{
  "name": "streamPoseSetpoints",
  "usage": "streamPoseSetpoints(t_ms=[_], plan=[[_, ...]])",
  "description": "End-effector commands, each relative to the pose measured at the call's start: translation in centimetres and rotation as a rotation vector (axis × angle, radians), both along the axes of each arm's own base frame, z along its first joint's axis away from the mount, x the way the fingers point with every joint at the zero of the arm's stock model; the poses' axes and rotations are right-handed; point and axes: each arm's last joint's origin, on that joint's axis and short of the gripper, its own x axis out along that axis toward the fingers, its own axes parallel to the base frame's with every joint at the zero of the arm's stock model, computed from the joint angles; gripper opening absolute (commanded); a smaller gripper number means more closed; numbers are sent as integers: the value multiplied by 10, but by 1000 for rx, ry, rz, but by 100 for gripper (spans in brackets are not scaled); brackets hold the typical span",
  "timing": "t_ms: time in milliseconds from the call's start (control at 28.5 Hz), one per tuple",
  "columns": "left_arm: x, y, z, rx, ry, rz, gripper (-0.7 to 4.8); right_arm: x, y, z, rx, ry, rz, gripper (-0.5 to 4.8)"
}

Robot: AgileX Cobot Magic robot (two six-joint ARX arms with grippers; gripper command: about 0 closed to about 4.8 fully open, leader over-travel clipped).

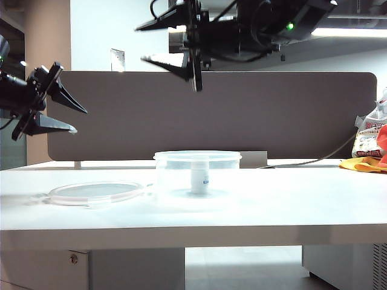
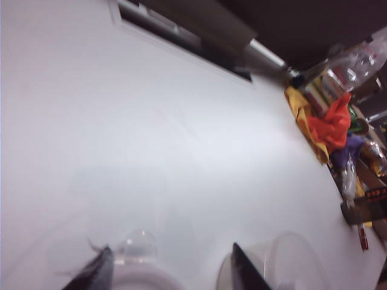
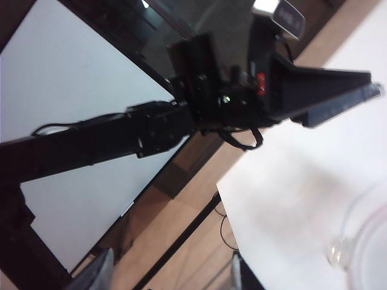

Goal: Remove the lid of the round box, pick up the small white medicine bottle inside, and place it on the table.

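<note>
Nearest the exterior camera: front edge of the white table (image 1: 193, 232), thick slab, bare along the front.

Landmark = round box (image 1: 198, 175), clear plastic cylinder, upright mid-table, top uncovered. Small white medicine bottle (image 1: 200, 177) stands upright inside it, roughly centred on the box floor, bluish label facing the camera's right.

Lid (image 1: 97, 192) lies flat on the table just left of the box, pinkish rim, near edge close to the box wall; can't tell if they touch. A clip tab sticks out on the side away from the box.

Left gripper (image 1: 74, 119) hangs in the air well left of the box and above it, roughly over the far end of the lid. Fingers parted to a clear gap, nothing between them. Left wrist view agrees: both fingertips (image 2: 97, 275) apart with bare table between them, part of the lid rim behind one, the box rim (image 2: 284, 260) beside the other.

Right gripper (image 1: 140, 42) is high above the box, slightly left of its centre, arm coming in from the upper right. Jaws spread, tips pointing left, empty. Right wrist view looks across at the left arm (image 3: 199, 112) and the table corner; only a sliver of clear curved plastic rim shows, can't tell whether box or lid.

Behind the box: dark brown divider panel (image 1: 242, 115). Far right of the box: orange cloth and packaged clutter (image 1: 370, 148) at the table edge.
</note>
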Motion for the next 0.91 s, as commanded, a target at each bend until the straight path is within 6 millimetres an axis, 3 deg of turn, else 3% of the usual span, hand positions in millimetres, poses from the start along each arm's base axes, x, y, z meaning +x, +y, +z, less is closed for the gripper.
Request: streamPoseSetpoints(t_ms=[35,246,351,527,668,914], plan=[[4,2,19,10,-59,5,241,6,-9,19,25,-96,6,247],[11,-15,60,48,-151,-55,143,23,-37,44,52,-181,-54,244],[10,-33,87,101,-231,-104,63,32,-58,55,55,-233,-95,242],[0,-76,123,269,-332,-134,57,49,-105,65,50,-269,-195,217],[-11,-110,135,416,-331,-140,57,58,-142,61,14,-284,-277,210],[-25,-158,128,465,-278,-247,57,72,-201,44,-149,-310,-572,209]])
